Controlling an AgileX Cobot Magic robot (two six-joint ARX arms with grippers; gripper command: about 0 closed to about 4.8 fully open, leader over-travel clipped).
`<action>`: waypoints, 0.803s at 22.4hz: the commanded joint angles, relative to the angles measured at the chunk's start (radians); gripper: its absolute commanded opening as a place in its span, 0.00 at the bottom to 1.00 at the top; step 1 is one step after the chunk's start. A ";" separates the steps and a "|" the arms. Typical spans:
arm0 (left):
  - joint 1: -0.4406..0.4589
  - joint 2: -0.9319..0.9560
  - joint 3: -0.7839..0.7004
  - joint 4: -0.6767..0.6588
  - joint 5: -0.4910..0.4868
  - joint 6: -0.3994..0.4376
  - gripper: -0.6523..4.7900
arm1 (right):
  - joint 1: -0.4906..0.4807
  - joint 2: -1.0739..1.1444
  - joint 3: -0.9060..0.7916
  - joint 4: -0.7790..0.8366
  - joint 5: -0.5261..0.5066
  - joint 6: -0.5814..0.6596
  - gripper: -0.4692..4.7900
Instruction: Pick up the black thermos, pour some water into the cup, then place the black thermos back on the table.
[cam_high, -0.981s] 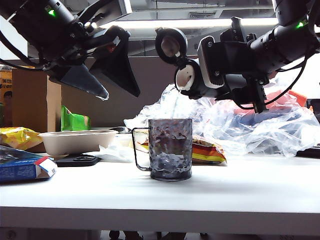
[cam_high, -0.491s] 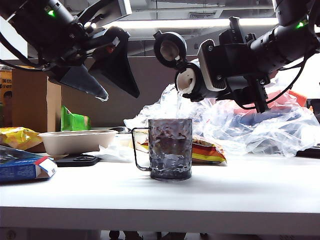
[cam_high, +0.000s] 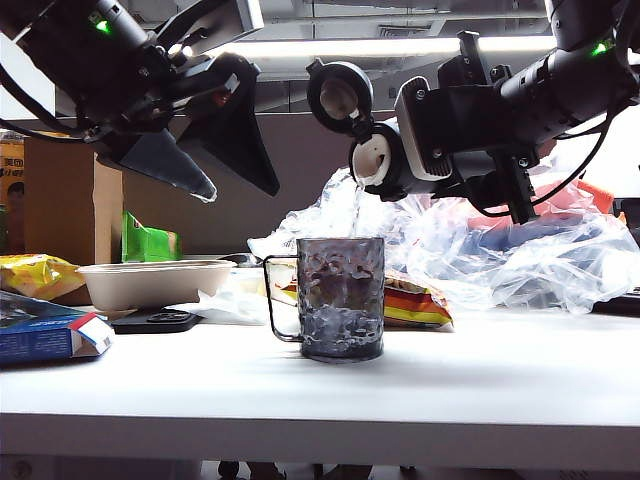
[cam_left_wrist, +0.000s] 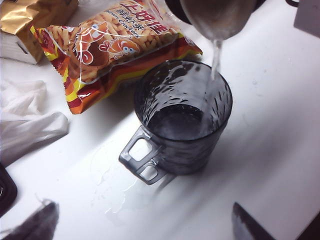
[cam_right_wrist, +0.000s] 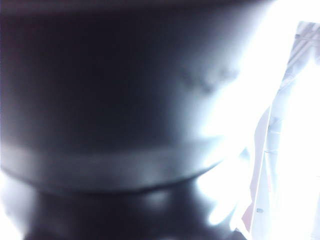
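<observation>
Hovering high at the left, the left gripper (cam_high: 215, 160) hangs spread wide and empty, well apart from the cup (cam_high: 340, 297). The cup stands mid-table (cam_high: 420, 385); directly above its rim the right gripper (cam_high: 440, 130) clamps the black thermos (cam_high: 385, 160) — long axis near level, spout down-left, water falling. No thermos lettering is legible — only Chinese characters on the snack bag (cam_left_wrist: 115, 47).

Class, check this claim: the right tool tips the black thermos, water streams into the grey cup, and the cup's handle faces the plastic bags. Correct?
Not quite. In the exterior view the cup has its handle toward the beige bowl, away from the plastic bags. The right tool does tip the black thermos, pouring water.
</observation>
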 joint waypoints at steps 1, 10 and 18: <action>-0.002 -0.003 0.005 -0.005 -0.001 0.003 1.00 | 0.000 -0.012 0.013 0.078 -0.003 -0.003 0.41; -0.002 -0.003 0.005 -0.011 -0.001 0.003 1.00 | 0.000 -0.012 0.013 0.078 0.003 -0.011 0.41; -0.002 -0.003 0.005 -0.013 -0.002 0.003 1.00 | 0.000 -0.012 0.013 0.077 0.003 -0.029 0.41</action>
